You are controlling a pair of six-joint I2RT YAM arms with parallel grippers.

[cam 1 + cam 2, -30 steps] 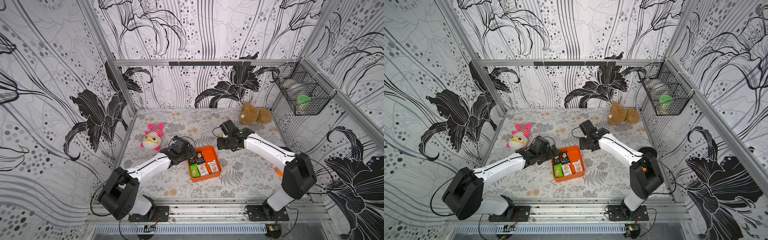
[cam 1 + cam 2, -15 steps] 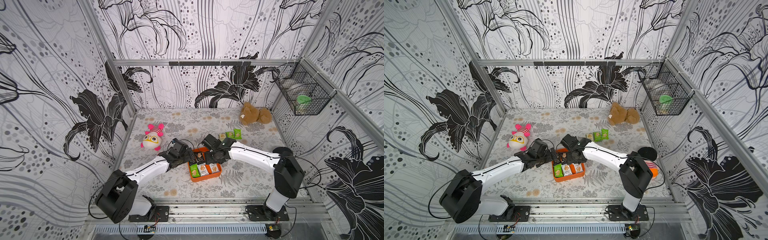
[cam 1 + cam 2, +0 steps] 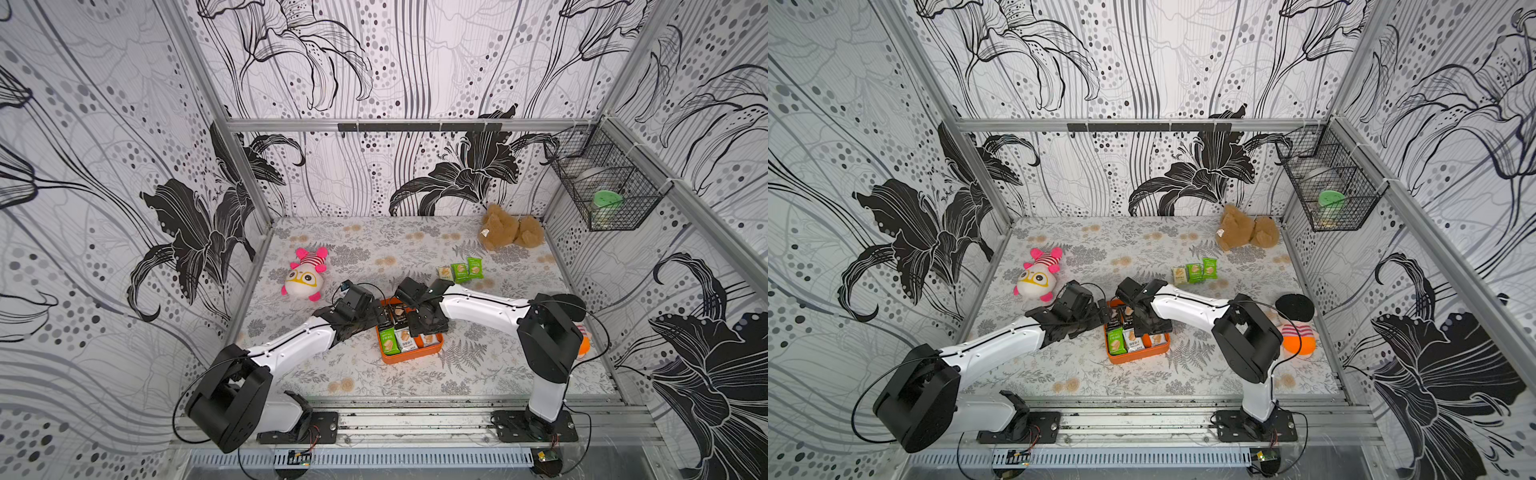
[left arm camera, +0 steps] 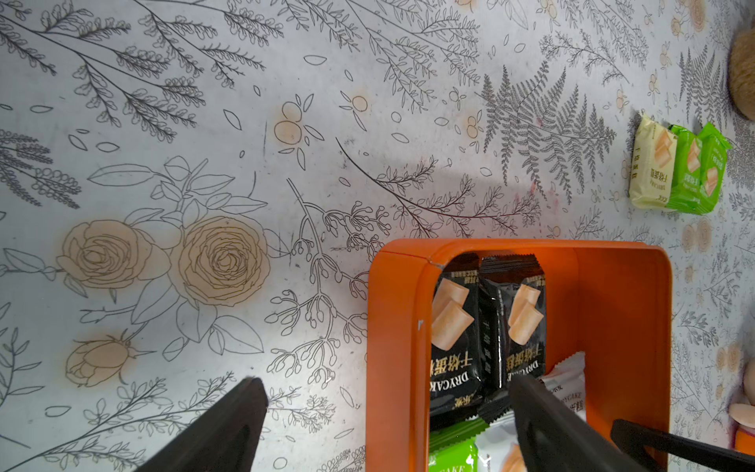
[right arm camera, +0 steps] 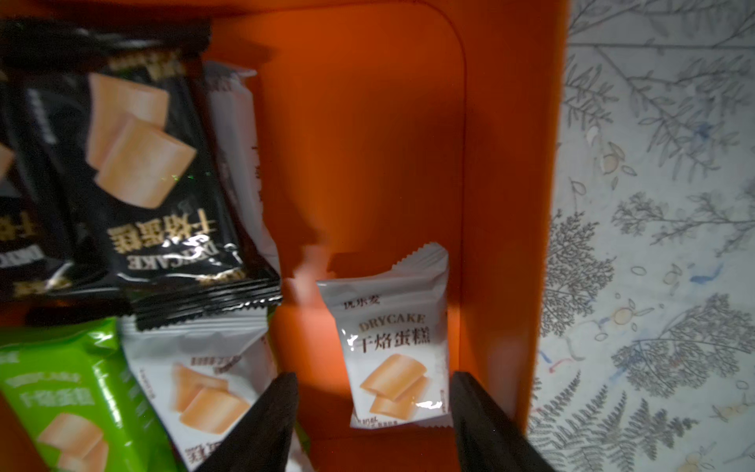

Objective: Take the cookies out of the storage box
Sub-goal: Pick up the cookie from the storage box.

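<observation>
The orange storage box (image 3: 409, 358) (image 3: 1138, 358) sits mid-table and holds several cookies: black packets (image 4: 453, 327), a green one (image 3: 387, 341) and white ones. My right gripper (image 5: 371, 380) (image 3: 424, 328) is open inside the box. Its fingers stand either side of a white packet (image 5: 392, 347) by the box's wall, with a gap on one side. My left gripper (image 4: 384, 382) (image 3: 376, 318) is wide open astride the box's left wall, one finger over the table and one over the packets. Three cookies (image 3: 459, 271) (image 3: 1193, 272) (image 4: 674, 171), pale yellow and green, lie on the table behind the box.
A pink plush toy (image 3: 305, 278) lies at the left and a brown teddy (image 3: 511, 230) in the back right corner. A black wire basket (image 3: 602, 187) hangs on the right wall. An orange striped toy (image 3: 1296, 338) lies behind my right arm.
My right gripper left the spot where the three loose packets lie, swung forward and came down into the box. The left arm has barely moved.
</observation>
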